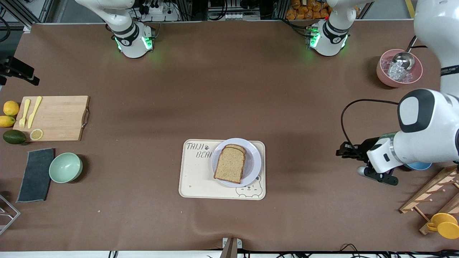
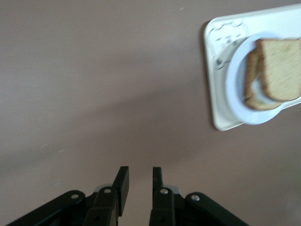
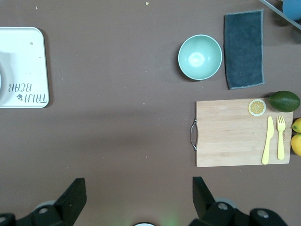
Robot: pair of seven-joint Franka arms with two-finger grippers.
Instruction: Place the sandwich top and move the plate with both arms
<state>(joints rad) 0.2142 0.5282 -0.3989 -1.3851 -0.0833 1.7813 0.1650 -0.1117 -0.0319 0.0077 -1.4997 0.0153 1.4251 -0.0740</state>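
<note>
The sandwich top point(image 1: 230, 164) point(image 2: 281, 68), a plain brown bread slice, lies on a second slice whose crust edge point(image 1: 237, 147) peeks out under it. Both rest on the pale round plate point(image 1: 254, 162) point(image 2: 235, 82), which sits on the cream bear tray point(image 1: 195, 181) point(image 2: 217, 115) point(image 3: 23, 61). My left gripper point(image 1: 339, 152) point(image 2: 140, 172) hangs over bare table toward the left arm's end, apart from the tray, its fingers a narrow gap apart with nothing between them. My right gripper point(image 3: 138, 183) is wide open over bare table between the tray and the cutting board; it shows at the left edge of the front view.
A pink bowl with a ladle point(image 1: 399, 68), a blue bowl point(image 1: 419, 166), a wooden rack point(image 1: 434, 193) and a yellow cup point(image 1: 444, 225) stand at the left arm's end. A green bowl point(image 1: 65, 167), a grey cloth point(image 1: 36, 175) and a cutting board point(image 1: 53, 117) with fruit are at the right arm's end.
</note>
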